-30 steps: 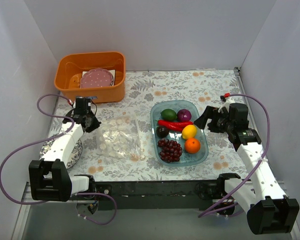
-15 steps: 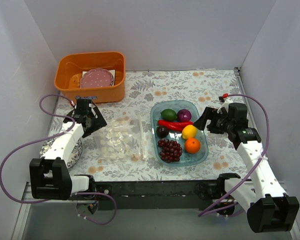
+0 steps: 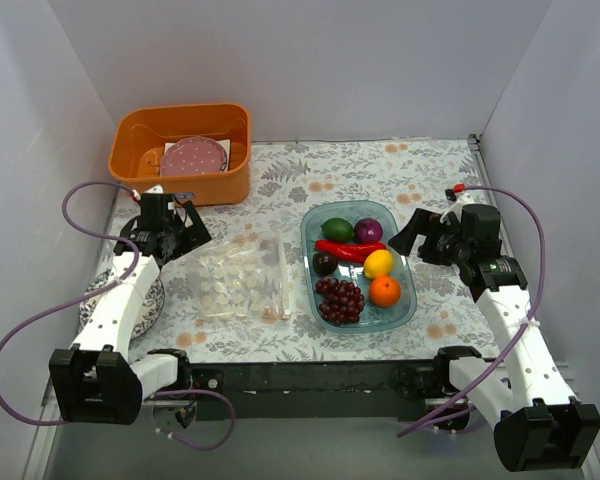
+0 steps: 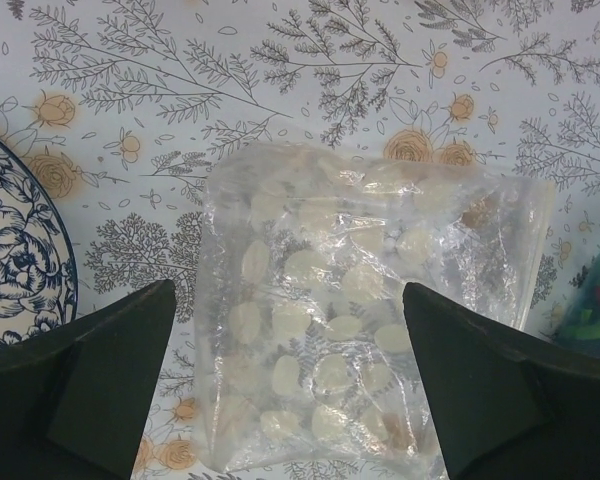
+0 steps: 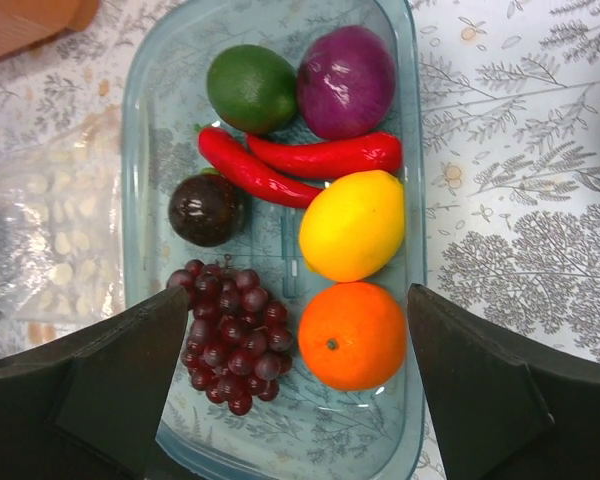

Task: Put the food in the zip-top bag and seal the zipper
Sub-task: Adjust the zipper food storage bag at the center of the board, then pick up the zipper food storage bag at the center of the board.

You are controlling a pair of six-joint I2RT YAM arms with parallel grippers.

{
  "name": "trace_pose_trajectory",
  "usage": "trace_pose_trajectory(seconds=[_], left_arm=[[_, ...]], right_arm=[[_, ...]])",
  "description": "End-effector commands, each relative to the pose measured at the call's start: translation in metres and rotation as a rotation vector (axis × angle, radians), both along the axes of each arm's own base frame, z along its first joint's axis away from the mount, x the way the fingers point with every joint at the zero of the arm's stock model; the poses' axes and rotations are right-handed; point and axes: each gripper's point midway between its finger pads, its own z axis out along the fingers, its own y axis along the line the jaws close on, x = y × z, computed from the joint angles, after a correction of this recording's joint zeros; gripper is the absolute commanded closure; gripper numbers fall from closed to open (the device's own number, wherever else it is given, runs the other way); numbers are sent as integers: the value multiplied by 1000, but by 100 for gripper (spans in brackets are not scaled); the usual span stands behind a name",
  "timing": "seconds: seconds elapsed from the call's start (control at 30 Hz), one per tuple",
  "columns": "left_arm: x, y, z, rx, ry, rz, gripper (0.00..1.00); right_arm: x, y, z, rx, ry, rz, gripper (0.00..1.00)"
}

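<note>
The clear zip-top bag [image 3: 242,282] [image 4: 370,300] lies flat on the flowered cloth, left of the blue tray [image 3: 407,300]. Its zipper strip [image 3: 283,280] runs along the edge nearest the tray. The food lies in the tray: grapes [image 5: 230,335], orange [image 5: 352,335], lemon [image 5: 352,225], green fruit [image 5: 250,88], purple piece [image 5: 345,80], dark piece [image 5: 206,208] and red chili [image 5: 300,160]. My left gripper [image 3: 175,228] [image 4: 290,390] hangs open over the bag's left end, holding nothing. My right gripper [image 3: 415,235] [image 5: 295,390] is open at the tray's right edge, beside the lemon.
An orange basket [image 3: 140,175] holding a pink dotted plate [image 3: 192,156] stands at the back left. A blue patterned plate [image 3: 152,300] [image 4: 20,260] lies under my left arm. White walls close in three sides.
My left gripper opened, let go of the bag and rose a little. The bag settled flat. The right gripper opened slightly wider and hardly moved.
</note>
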Motion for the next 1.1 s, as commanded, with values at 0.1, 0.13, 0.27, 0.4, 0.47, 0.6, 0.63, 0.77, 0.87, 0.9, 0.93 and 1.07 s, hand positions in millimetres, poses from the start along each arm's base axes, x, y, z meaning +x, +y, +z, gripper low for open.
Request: trace_pose_trajectory(seconds=[0.1, 0.13, 0.27, 0.4, 0.47, 0.6, 0.63, 0.77, 0.87, 0.9, 0.93, 1.07], left_arm=[[1, -19, 28, -78, -84, -93, 2], [0, -20, 25, -83, -80, -90, 2], [-4, -31, 20, -135, -50, -125, 2], [-2, -40, 32, -180, -92, -156, 2], [-1, -47, 37, -215, -104, -176, 2], [2, -57, 44, -263, -127, -205, 2], [3, -59, 44, -268, -126, -210, 2], [7, -62, 41, -277, -118, -223, 2], [8, -65, 31, -222, -90, -234, 2], [6, -65, 23, -204, -55, -227, 2], [4, -67, 18, -191, -38, -226, 2], [-13, -95, 0, -181, 21, -261, 2]], right_arm=[[14, 5, 28, 80, -87, -52, 2], [17, -3, 25, 74, -65, -122, 2], [18, -24, 25, 23, -71, -243, 2], [13, -15, 31, 38, -163, -157, 2], [9, -7, 34, 63, -197, -108, 2], [8, 1, 35, 72, -196, -56, 2], [7, 1, 35, 65, -176, -53, 2], [5, -7, 30, 15, -151, -69, 2], [1, -8, 33, 3, -153, -58, 2], [0, -7, 34, 4, -158, -51, 2], [0, -6, 34, 6, -156, -47, 2], [-1, -1, 32, 19, -150, -20, 2]])
